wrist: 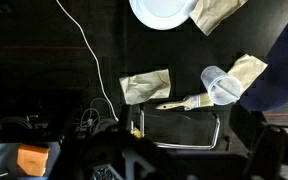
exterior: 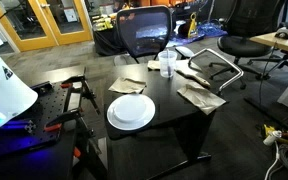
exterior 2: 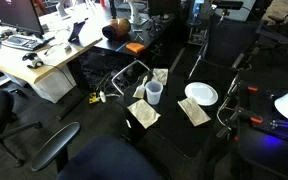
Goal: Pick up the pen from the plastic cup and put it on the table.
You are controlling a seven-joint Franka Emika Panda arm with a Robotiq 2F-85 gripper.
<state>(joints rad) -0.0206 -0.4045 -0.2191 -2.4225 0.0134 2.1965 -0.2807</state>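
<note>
One cup [exterior: 167, 66] stands upright toward the far edge of the table [exterior: 174, 118] in both exterior views. In the wrist view it sits right of centre, seen obliquely from high up.

Pen: visible as a thin shaft inside the clear cup in the first exterior view and the wrist view.

Plate [exterior: 131, 111] is near the front edge, well apart from the cup. Brown napkins [exterior: 201, 97] lie around the cup, one just beside it.

Arm [exterior: 4, 85]: its white body is at the side of the table, well apart from the cup.

Gripper: at the dark lower edge of the wrist view. The fingers are apart.

Step in hand (judgement): approach. Nothing is grasped yet, and the task is at its start.

Notes for doing it well:
- Bring the cup to the centre of the wrist view before descending, and confirm which way the pen leans.
- Come down vertically with fingers apart, straddling the pen shaft above the rim and clear of the cup wall.
- Close on the shaft only.
- Lift straight up until the tip clears the rim. The cup looks light and may ride up or tip if the pen drags on it.
- Set the pen flat on bare table between cup and plate, not on a napkin.
</note>
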